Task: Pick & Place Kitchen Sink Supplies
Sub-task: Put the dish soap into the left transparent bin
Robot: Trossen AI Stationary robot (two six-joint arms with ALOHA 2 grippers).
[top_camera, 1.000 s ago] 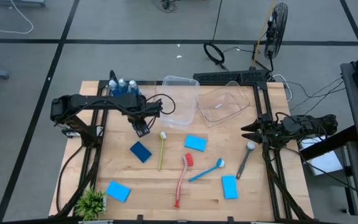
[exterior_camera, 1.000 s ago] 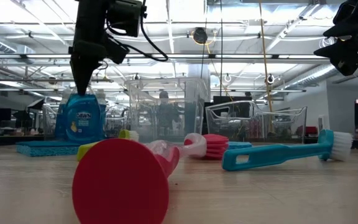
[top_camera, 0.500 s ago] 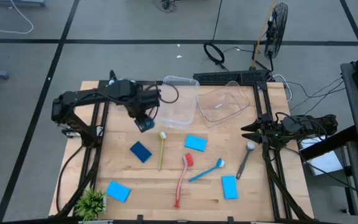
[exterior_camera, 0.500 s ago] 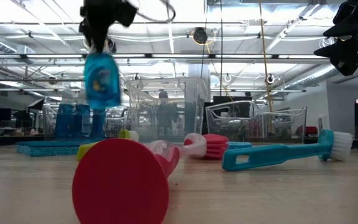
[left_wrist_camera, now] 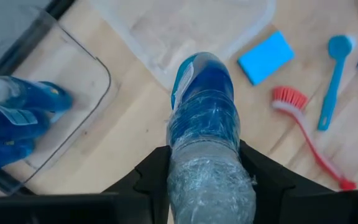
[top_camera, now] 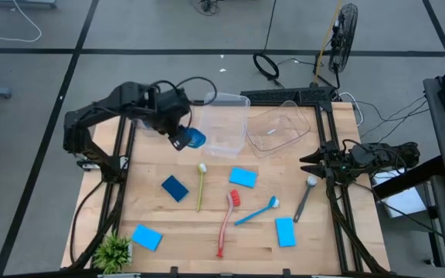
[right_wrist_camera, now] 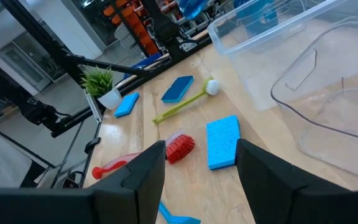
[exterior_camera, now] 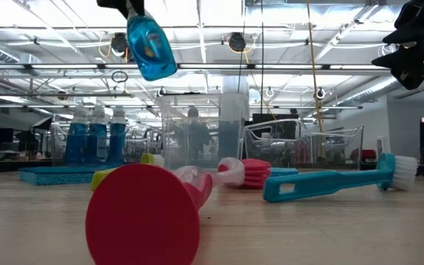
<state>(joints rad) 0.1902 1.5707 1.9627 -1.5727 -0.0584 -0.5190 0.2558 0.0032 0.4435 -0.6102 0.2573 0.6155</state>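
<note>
Now the left gripper (top_camera: 182, 137), its two fingers closed on a small clear bottle of blue liquid (top_camera: 194, 139), holds it tilted in the air beside the clear plastic tub (top_camera: 224, 127), while the right gripper (top_camera: 309, 164) waits open at the table's right edge.

Dark jointed arms, looping black cables, black fingers (left_wrist_camera: 151, 180)

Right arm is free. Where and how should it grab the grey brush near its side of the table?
Grip the grey brush mid-handle, coming straight down with the right gripper. It lies flat, white head toward the gripper's side, thin handle slanting toward the blue sponge. Set the fingers across the handle; bare wood on both sides likely leaves room.
</note>
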